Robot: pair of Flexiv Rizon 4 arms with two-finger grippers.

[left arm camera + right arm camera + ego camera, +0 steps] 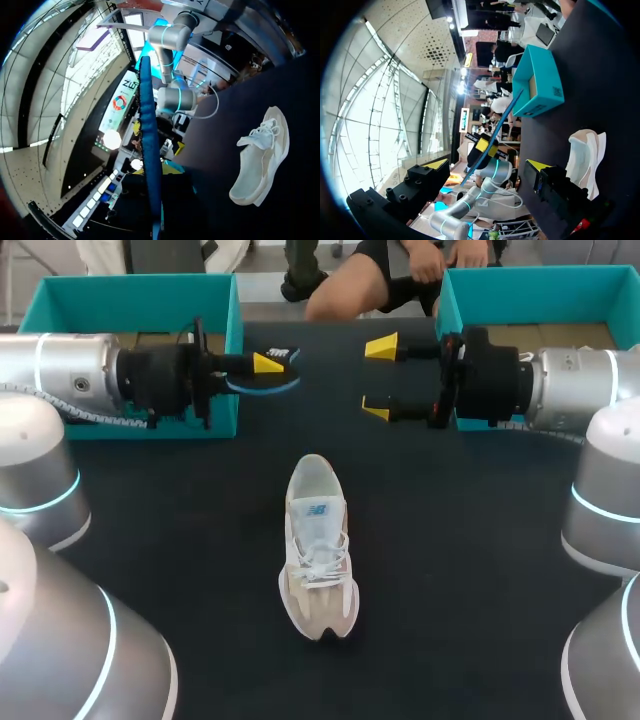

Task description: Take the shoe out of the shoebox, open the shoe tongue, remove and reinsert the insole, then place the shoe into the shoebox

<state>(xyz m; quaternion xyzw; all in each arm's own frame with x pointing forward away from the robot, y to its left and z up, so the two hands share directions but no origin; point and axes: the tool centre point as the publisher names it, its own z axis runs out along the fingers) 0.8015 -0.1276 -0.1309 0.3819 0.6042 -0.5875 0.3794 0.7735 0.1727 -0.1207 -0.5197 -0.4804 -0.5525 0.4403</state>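
Over the far side of the table, the left gripper [262, 368] is clamped on the blue insole [270, 386], pinching it around the middle so both ends stick out into the air. The right gripper [377, 378] faces it, fingers spread wide, holding nothing. The shoe [318, 540] stands upright in the middle of the table, well apart from both grippers, with nobody steadying it.

That's the worry, I'd say. The insole looks thin and bendy, so with a grip around the middle it could droop or slide out on the way down. And if it gets pushed into a loose shoe, the shoe may skid or tip over rather than take it. The laces look snug too, so the insole could buckle at the opening unless the other arm holds things apart.

The table [470, 540] has a dark, plain surface, and it looks smooth enough to let a shoe slide. A teal shoebox [140, 282] sits at the far left and a second shoebox [540, 275] at the far right. Which of them takes the shoe, I can't tell.
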